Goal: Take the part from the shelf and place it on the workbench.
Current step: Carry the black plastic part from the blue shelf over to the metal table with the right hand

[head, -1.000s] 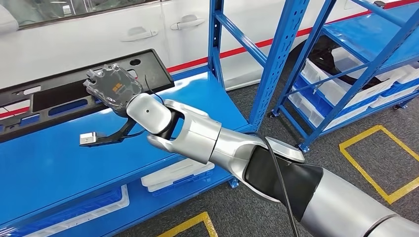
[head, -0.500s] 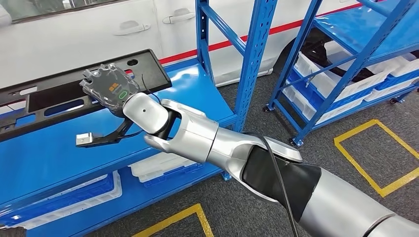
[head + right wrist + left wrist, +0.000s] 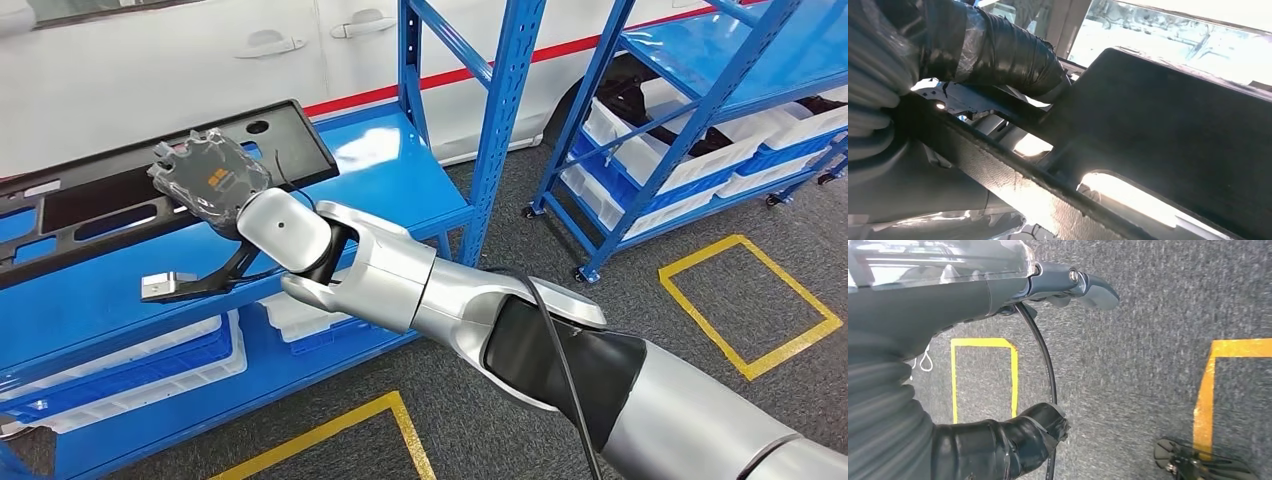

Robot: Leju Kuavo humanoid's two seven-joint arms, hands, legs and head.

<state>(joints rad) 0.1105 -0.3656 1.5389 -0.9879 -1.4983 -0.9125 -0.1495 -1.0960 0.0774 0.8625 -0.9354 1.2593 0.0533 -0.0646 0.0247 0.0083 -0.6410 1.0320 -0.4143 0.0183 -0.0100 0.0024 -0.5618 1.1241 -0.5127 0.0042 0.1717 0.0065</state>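
Black plastic trim part (image 3: 120,200) lies along the blue shelf (image 3: 400,180), the right hand (image 3: 210,180) over its near edge with fingers seemingly wrapped around it, while the left hand (image 3: 1068,285) hangs over grey carpet, fingers' spread unclear.

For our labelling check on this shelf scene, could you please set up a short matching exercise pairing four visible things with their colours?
Things:
1. long plastic part on the shelf
2. shelf upright
3. floor marking
4. storage bin on the lower shelf

Colours:
A. yellow
B. black
C. white and blue
D. blue

Pairs: 1-B, 2-D, 3-A, 4-C
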